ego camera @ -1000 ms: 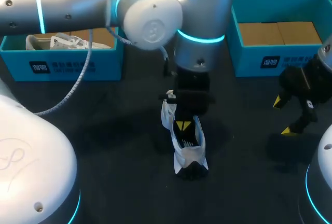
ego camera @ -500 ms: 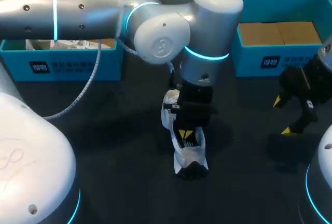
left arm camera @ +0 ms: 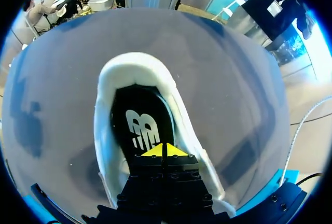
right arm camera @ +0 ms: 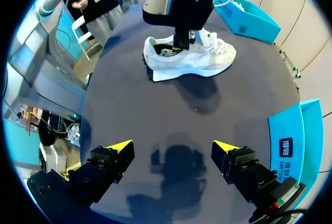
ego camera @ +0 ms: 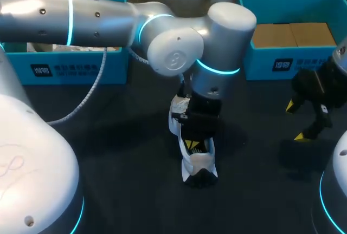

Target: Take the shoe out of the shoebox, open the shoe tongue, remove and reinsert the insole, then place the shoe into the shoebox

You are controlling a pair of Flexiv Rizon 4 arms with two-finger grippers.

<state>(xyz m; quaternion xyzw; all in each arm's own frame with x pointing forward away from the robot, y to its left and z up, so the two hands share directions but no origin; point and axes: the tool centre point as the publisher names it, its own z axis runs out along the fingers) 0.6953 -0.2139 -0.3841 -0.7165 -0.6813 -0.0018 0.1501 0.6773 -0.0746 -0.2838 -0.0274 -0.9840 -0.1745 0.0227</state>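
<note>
1. The shoe [ego camera: 198, 162] is standing on its sole mid-desk [ego camera: 124, 153], its length running from the far edge to the near edge, heel nearest.
2. The left gripper [left arm camera: 165, 150], tips pressed together, is reaching down into the opening onto the insole [left arm camera: 140, 120]. Whether it is gripping the insole is unclear.
3. The right gripper [right arm camera: 172, 146] is hanging spread open by the right edge, farther off.

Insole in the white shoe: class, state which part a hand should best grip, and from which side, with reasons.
Probably the heel end of the insole, from above through the collar. The shoe stands upright on its sole, opening facing up, so only that rear part lies bare; the front runs under the upper.
</note>
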